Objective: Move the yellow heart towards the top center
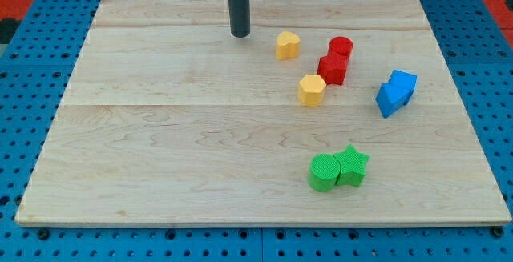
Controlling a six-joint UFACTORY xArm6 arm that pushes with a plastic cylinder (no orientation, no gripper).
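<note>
My tip [240,34] rests near the board's [160,134] top edge, just left of the yellow heart [288,45]. No jaws; no writing readable.

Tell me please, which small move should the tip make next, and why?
Probably my tip should go around to the view's right side of the yellow heart. The tip now stands to the heart's left, apart from it, already near the top center. A push from here would drive the heart rightward, toward the red blocks. From the right side, a short leftward push fits the goal.
</note>
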